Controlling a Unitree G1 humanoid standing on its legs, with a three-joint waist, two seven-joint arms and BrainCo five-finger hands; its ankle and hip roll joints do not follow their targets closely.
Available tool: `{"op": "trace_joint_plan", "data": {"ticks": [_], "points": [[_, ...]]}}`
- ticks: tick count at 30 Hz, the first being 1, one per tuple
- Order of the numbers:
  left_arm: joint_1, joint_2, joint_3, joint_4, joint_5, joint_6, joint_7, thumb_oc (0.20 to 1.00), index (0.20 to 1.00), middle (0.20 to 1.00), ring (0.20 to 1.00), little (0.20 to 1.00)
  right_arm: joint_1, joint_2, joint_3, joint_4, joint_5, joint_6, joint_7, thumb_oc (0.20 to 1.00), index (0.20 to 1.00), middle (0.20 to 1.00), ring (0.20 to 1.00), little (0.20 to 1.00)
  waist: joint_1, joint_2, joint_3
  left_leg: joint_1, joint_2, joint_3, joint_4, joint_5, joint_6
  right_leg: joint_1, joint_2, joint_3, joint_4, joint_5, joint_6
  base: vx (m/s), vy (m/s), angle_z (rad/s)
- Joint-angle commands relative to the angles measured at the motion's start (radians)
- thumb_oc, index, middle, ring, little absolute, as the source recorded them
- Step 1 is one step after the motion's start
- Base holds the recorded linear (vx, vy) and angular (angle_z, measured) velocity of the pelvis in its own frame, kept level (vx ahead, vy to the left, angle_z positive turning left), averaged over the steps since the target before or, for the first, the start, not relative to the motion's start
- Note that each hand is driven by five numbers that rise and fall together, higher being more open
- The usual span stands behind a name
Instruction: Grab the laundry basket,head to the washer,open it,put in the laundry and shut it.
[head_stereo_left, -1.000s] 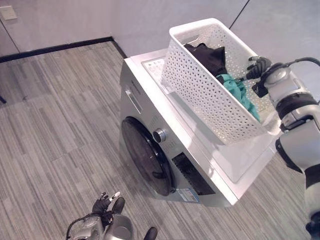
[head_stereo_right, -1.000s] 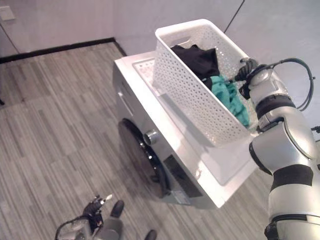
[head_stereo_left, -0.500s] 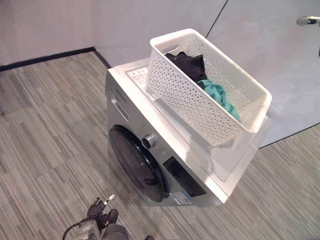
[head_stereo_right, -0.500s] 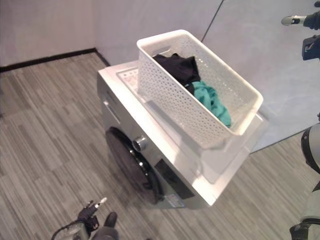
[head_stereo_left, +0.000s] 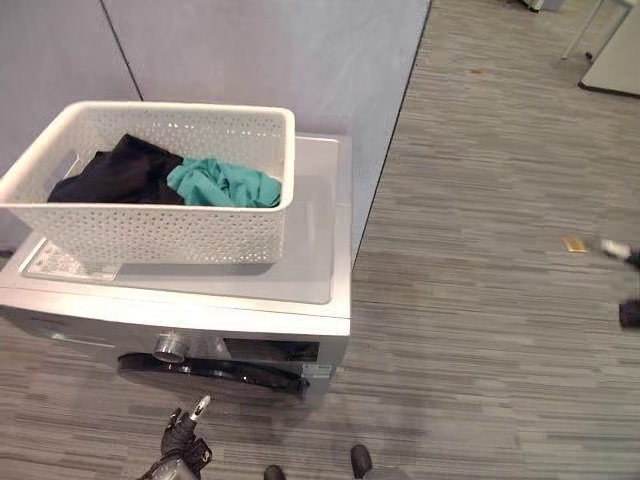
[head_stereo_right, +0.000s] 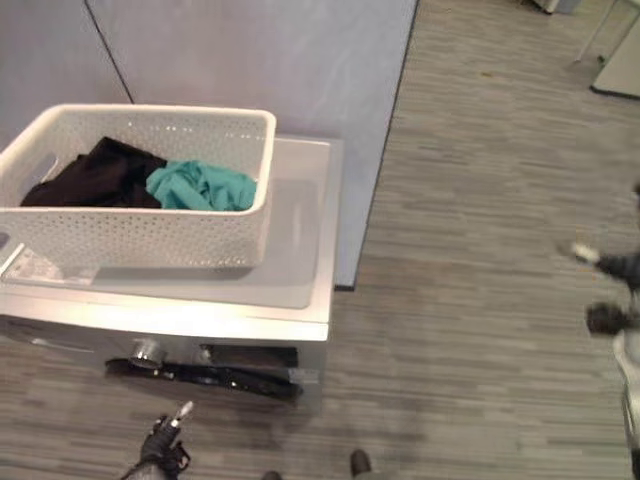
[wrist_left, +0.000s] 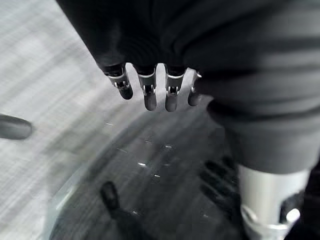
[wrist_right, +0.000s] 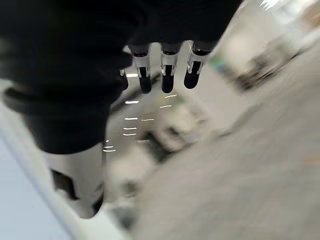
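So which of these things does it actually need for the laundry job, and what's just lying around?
For the job:
- white laundry basket, sitting on top of the washer
- black garment and teal garment inside the basket
- silver washer, its round door shut
- left hand, low in front of the door

Just lying about:
- small yellowish scrap on the floor

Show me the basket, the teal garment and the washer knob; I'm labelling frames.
basket (head_stereo_left: 170, 232), left eye view, front wall.
teal garment (head_stereo_left: 225, 185), left eye view, its middle.
washer knob (head_stereo_left: 170, 347), left eye view, its face.

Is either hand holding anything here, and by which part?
Nothing is held: left hand and right hand hang open; the white perforated laundry basket sits on the silver washer.
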Motion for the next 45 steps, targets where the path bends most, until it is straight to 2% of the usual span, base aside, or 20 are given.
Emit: {"op": "trace_joint_plan", "data": {"ticks": [1,3,4,6,8,9,14,19,22,25,27,29,30,31,34,36,39,40,43,45], "points": [[-0.014,0.055,0.012,0.023,0.039,-0.01,-0.004,1.0,1.0,1.0,1.0,1.0,-0.059,0.039,-0.012,0.019,-0.122,-0.011,0.022,1.0,1.0,1.0,1.0,1.0,0.076,-0.086,-0.008,0.006,0.035,-0.084,0.091,-0.104,0.014,-0.044,-0.091,-0.1,0.187,0.003,0.051,-0.06,-0.198,0.09],[-0.005,0.057,0.012,0.01,0.039,-0.01,-0.004,1.0,1.0,1.0,1.0,1.0,-0.033,0.056,-0.002,0.044,-0.142,0.006,0.033,1.0,1.0,1.0,1.0,1.0,0.079,-0.082,-0.007,0.007,0.042,-0.082,0.088,-0.101,0.008,-0.036,-0.089,-0.108,0.175,-0.013,0.05,-0.03,-0.179,-0.01],[-0.015,0.051,-0.009,0.035,0.062,-0.014,-0.007,1.0,1.0,1.0,1.0,1.0,0.045,0.155,0.081,0.134,-0.161,0.004,0.084,1.0,1.0,1.0,1.0,1.0,0.092,-0.084,-0.01,0.003,0.065,-0.096,0.075,-0.075,-0.014,0.001,-0.079,-0.135,0.119,-0.048,0.032,-0.03,-0.246,0.01],[-0.022,0.049,-0.024,0.049,0.069,-0.016,-0.009,1.0,1.0,1.0,1.0,1.0,0.045,0.173,0.123,0.2,-0.151,-0.002,0.09,1.0,1.0,1.0,1.0,1.0,0.094,-0.085,-0.009,-0.004,0.073,-0.102,0.071,-0.059,-0.022,0.007,-0.074,-0.145,0.104,-0.053,0.026,-0.05,-0.238,0.08],[-0.044,0.05,-0.096,0.061,0.098,-0.016,-0.016,1.0,1.0,1.0,1.0,1.0,-0.01,0.235,0.285,0.571,-0.122,0.004,0.109,1.0,1.0,1.0,1.0,1.0,0.114,-0.079,0.003,-0.028,0.099,-0.136,0.064,-0.025,-0.045,0.035,-0.049,-0.168,0.068,-0.071,0.007,-0.09,-0.286,0.21],[-0.046,0.051,-0.094,0.062,0.098,-0.016,-0.016,1.0,1.0,1.0,1.0,1.0,-0.017,0.235,0.29,0.579,-0.12,0.0,0.106,1.0,1.0,1.0,1.0,1.0,0.11,-0.08,0.002,-0.031,0.099,-0.138,0.063,-0.021,-0.045,0.033,-0.049,-0.169,0.066,-0.068,0.006,-0.1,-0.24,0.53],[-0.114,0.052,-0.243,0.136,0.173,-0.013,-0.034,1.0,1.0,1.0,1.0,1.0,-0.182,0.416,0.572,1.286,-0.065,-0.007,0.127,1.0,1.0,1.0,1.0,1.0,0.146,-0.041,0.027,-0.088,0.153,-0.207,0.054,0.064,-0.097,0.079,0.014,-0.219,0.001,-0.092,-0.04,-0.11,-0.232,0.45],[-0.094,0.025,-0.289,0.122,0.186,-0.006,-0.04,1.0,1.0,1.0,1.0,1.0,-0.243,0.482,0.64,1.426,-0.071,-0.003,0.083,1.0,1.0,1.0,1.0,1.0,0.169,0.002,0.041,-0.107,0.191,-0.221,0.055,0.117,-0.122,0.096,0.054,-0.237,0.0,-0.126,-0.066,-0.12,-0.175,0.27],[-0.091,0.019,-0.298,0.117,0.185,-0.004,-0.039,1.0,1.0,1.0,1.0,1.0,-0.259,0.493,0.666,1.421,-0.084,-0.005,0.068,1.0,1.0,1.0,1.0,1.0,0.17,0.011,0.045,-0.112,0.197,-0.223,0.052,0.132,-0.126,0.096,0.061,-0.239,0.0,-0.131,-0.071,-0.07,-0.065,0.07],[-0.104,0.001,-0.298,0.131,0.178,-0.014,-0.009,1.0,1.0,1.0,1.0,1.0,-0.279,0.516,0.714,1.269,-0.035,-0.042,0.016,1.0,1.0,1.0,1.0,1.0,0.154,0.017,0.065,-0.161,0.214,-0.237,0.061,0.186,-0.141,0.093,0.092,-0.235,0.0,-0.151,-0.102,-0.22,-0.185,0.13],[-0.131,0.003,-0.301,0.14,0.183,-0.021,0.003,1.0,1.0,1.0,1.0,1.0,-0.273,0.512,0.738,1.205,-0.044,-0.044,0.006,1.0,1.0,1.0,1.0,1.0,0.134,-0.003,0.08,-0.199,0.209,-0.207,0.155,0.149,-0.127,0.082,0.087,-0.241,0.0,-0.145,-0.113,-0.17,-0.093,0.45],[-0.147,0.007,-0.31,0.138,0.206,-0.021,0.013,1.0,1.0,1.0,1.0,1.0,-0.247,0.496,0.743,1.121,-0.043,-0.045,-0.005,1.0,1.0,1.0,1.0,1.0,0.108,-0.029,0.089,-0.193,0.213,-0.116,0.279,0.05,-0.11,0.083,0.075,-0.254,0.0,-0.139,-0.123,-0.09,-0.058,0.73],[-0.147,0.006,-0.31,0.138,0.206,-0.021,0.013,1.0,1.0,1.0,1.0,1.0,-0.247,0.496,0.743,1.121,-0.043,-0.044,-0.005,1.0,1.0,1.0,1.0,1.0,0.108,-0.028,0.089,-0.193,0.214,-0.116,0.28,0.049,-0.11,0.083,0.075,-0.254,0.0,-0.139,-0.123,-0.11,-0.053,0.47],[-0.153,0.01,-0.319,0.124,0.225,-0.023,0.014,1.0,1.0,1.0,1.0,1.0,-0.228,0.492,0.734,1.091,-0.038,-0.049,-0.012,1.0,1.0,1.0,1.0,1.0,0.096,-0.041,0.089,-0.202,0.216,-0.09,0.402,-0.019,-0.092,0.07,0.069,-0.266,0.0,-0.129,-0.129,-0.1,-0.029,0.35],[-0.159,0.003,-0.332,0.122,0.254,-0.019,0.006,1.0,1.0,1.0,1.0,1.0,-0.195,0.482,0.708,1.063,-0.029,-0.049,-0.012,1.0,1.0,1.0,1.0,1.0,0.076,-0.044,0.079,-0.184,0.202,-0.11,0.58,-0.093,-0.081,0.056,0.072,-0.289,0.0,-0.116,-0.131,-0.07,0.026,0.54],[-0.148,-0.008,-0.335,0.108,0.267,-0.02,0.008,1.0,1.0,1.0,1.0,1.0,-0.163,0.464,0.696,0.987,-0.041,-0.055,-0.012,1.0,1.0,1.0,1.0,1.0,0.06,-0.036,0.067,-0.107,0.148,-0.176,0.639,-0.129,-0.075,0.041,0.088,-0.28,0.0,-0.106,-0.126,-0.02,0.141,0.2],[-0.145,-0.016,-0.347,0.106,0.278,-0.022,0.006,1.0,1.0,1.0,1.0,1.0,-0.144,0.459,0.674,0.956,-0.031,-0.061,-0.012,1.0,1.0,1.0,1.0,1.0,0.043,-0.039,0.053,-0.035,0.119,-0.18,0.551,-0.141,-0.06,0.019,0.086,-0.278,0.0,-0.084,-0.12,-0.07,0.166,0.04],[-0.142,-0.018,-0.355,0.102,0.284,-0.017,0.001,1.0,1.0,1.0,1.0,1.0,-0.135,0.454,0.664,0.925,-0.027,-0.06,-0.009,1.0,1.0,1.0,1.0,1.0,0.037,-0.034,0.045,0.002,0.101,-0.183,0.484,-0.189,-0.047,0.008,0.088,-0.272,0.0,-0.081,-0.113,-0.13,0.204,-0.06],[-0.167,-0.019,-0.378,0.107,0.293,-0.009,-0.011,1.0,1.0,1.0,1.0,1.0,-0.12,0.444,0.618,0.845,-0.007,-0.068,-0.025,1.0,1.0,1.0,1.0,1.0,0.013,-0.042,0.034,0.047,0.074,-0.17,0.322,-0.248,-0.047,-0.039,0.083,-0.258,0.002,-0.047,-0.089,-0.15,0.212,0.02],[-0.167,-0.017,-0.387,0.094,0.298,-0.001,-0.02,1.0,1.0,1.0,1.0,1.0,-0.11,0.437,0.596,0.771,-0.01,-0.073,-0.032,1.0,1.0,1.0,1.0,1.0,0.008,-0.043,0.031,0.077,0.058,-0.171,0.231,-0.245,-0.044,-0.076,0.079,-0.24,0.007,-0.015,-0.064,-0.16,0.18,0.3]]}}
